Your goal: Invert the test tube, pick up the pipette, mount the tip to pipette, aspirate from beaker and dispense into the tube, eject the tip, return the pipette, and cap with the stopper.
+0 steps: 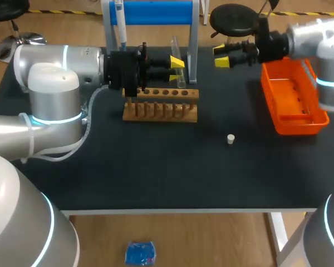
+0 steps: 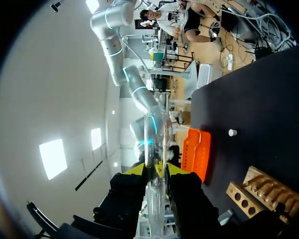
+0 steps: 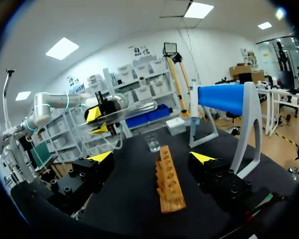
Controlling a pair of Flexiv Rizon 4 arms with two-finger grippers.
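Observation:
My left gripper (image 1: pixel 177 67) is shut on a clear test tube (image 1: pixel 176 47), which is held roughly level well above the wooden rack (image 1: pixel 161 104). In the left wrist view the test tube (image 2: pixel 153 139) runs out between the yellow fingertips (image 2: pixel 135 170). My right gripper (image 1: pixel 222 55) stands open at the back, right of the tube, holding nothing. From the right wrist the tube (image 3: pixel 132 108) lies across the left gripper (image 3: pixel 96 121). The pipette (image 1: pixel 121 25) hangs on the blue stand (image 1: pixel 156 12). A small white stopper (image 1: pixel 230 139) lies on the mat. A glass beaker (image 3: pixel 152 143) stands beyond the rack (image 3: pixel 167 180).
An orange tray (image 1: pixel 292 99) sits at the right edge of the table, under my right arm, and also shows in the left wrist view as the orange tray (image 2: pixel 195 152). The black mat stretches toward the front edge.

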